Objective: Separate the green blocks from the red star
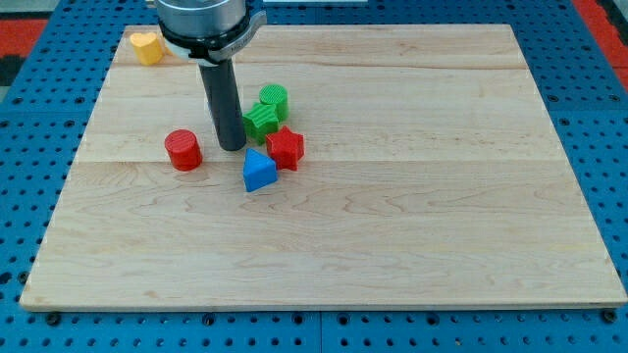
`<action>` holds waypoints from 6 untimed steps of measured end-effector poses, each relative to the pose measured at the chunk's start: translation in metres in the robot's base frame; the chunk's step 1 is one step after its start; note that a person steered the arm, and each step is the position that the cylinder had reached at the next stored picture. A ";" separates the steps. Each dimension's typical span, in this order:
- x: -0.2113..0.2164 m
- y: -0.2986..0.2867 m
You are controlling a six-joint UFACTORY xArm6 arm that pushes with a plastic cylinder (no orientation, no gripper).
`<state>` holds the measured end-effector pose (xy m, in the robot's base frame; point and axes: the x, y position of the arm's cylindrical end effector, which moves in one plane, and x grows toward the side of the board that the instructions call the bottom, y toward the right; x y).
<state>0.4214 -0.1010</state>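
The red star (286,148) lies left of the board's middle. A green star (261,120) touches it at its upper left, and a green cylinder (274,99) sits just above that, touching the green star. A blue triangular block (259,172) lies against the red star's lower left. My tip (233,146) rests on the board just left of the green star and up-left of the blue block, between the cluster and a red cylinder (183,150).
A yellow heart-shaped block (146,46) lies at the top left corner of the wooden board (412,216). The board sits on a blue perforated surface. The arm's body hangs over the board's top left.
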 end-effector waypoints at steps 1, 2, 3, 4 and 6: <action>0.000 -0.001; 0.011 -0.002; 0.010 -0.005; -0.020 0.011; -0.077 0.102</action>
